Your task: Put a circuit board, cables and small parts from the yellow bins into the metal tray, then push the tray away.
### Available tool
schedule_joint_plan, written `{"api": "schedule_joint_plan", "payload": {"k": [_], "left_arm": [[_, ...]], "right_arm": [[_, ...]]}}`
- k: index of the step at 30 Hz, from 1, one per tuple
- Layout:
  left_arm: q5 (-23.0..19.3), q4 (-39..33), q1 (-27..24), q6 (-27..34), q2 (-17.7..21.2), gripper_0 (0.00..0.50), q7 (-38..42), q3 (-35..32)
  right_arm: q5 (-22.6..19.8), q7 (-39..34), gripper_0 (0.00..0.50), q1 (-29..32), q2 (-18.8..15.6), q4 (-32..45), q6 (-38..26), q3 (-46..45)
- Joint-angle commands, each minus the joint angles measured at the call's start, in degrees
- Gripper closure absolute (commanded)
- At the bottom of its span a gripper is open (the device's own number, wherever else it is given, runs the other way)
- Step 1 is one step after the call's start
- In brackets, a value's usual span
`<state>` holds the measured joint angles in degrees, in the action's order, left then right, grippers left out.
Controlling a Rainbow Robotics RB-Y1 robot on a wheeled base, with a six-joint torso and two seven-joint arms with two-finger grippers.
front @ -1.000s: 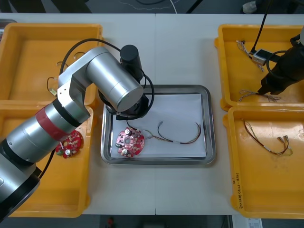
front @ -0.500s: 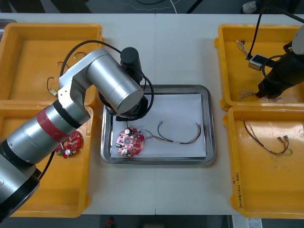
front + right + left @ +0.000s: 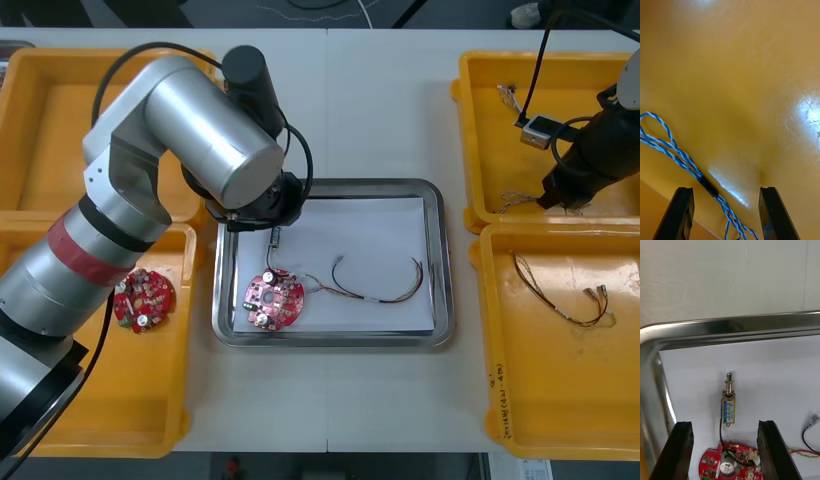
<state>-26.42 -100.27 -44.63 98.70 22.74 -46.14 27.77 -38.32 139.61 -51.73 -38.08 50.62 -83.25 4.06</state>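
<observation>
My left gripper (image 3: 725, 424) stands open just above the metal tray (image 3: 733, 328), near its far left corner. A small metal part (image 3: 729, 408) with a black lead lies free on the tray's white inside, between the fingertips and apart from them. The part (image 3: 275, 237) lies just beyond a round red circuit board (image 3: 272, 298), and a red and yellow cable (image 3: 375, 285) lies beside the board. My right gripper (image 3: 725, 190) is open low inside the far right yellow bin (image 3: 480, 120). A twisted blue and white cable (image 3: 677, 153) runs between its fingers.
A second circuit board (image 3: 143, 300) lies in the near left bin (image 3: 60, 400). The near right bin (image 3: 520, 400) holds a red and yellow cable (image 3: 560, 295). More small metal parts lie in the far left bin (image 3: 60, 120). My left arm (image 3: 190, 120) overhangs the tray's far left corner.
My left gripper opened and drew back towards the tray's far left corner, leaving the small metal part on the tray. My right gripper shifted slightly within the far right bin.
</observation>
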Motion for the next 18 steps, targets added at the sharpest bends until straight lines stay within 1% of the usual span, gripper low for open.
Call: {"api": "schedule_joint_plan", "payload": {"k": [1, 6, 10, 13, 16, 17, 18], "left_arm": [[-0.12, -6.60, 0.34, 5.54, 0.37, 0.000, -1.58, -6.94], [-0.30, -10.82, 0.34, 11.30, 1.43, 0.000, -0.97, -12.65], [-0.91, -12.14, 0.34, 11.30, 3.45, 0.000, -0.88, -17.57], [-1.09, -11.96, 0.34, 11.30, 4.41, 0.000, -0.88, -19.86], [-1.17, -10.12, 0.34, 11.30, 6.35, 0.000, -0.88, -22.85], [-1.17, -10.12, 0.34, 11.30, 6.35, 0.000, -0.88, -22.85], [-1.26, -8.19, 0.34, 11.30, 7.40, 0.000, -1.32, -24.69]], "right_arm": [[-0.87, 2.07, 0.000, 0.32, -3.14, 3.34, -1.30, -0.63], [-0.79, 2.78, 0.000, 0.76, -3.31, 3.34, -1.39, -0.63], [-0.70, 3.30, 0.000, 1.28, -3.49, 3.43, -1.39, -0.63], [-0.87, 3.57, 0.000, 1.72, -3.58, 3.34, -1.30, -0.63], [-0.96, 4.01, 0.000, 2.69, -3.58, 3.43, -0.42, -0.63], [-0.96, 4.01, 0.000, 2.69, -3.58, 3.43, -0.42, -0.63], [-1.05, 4.36, 0.000, 3.13, -3.58, 3.43, 0.28, -0.63]]}}
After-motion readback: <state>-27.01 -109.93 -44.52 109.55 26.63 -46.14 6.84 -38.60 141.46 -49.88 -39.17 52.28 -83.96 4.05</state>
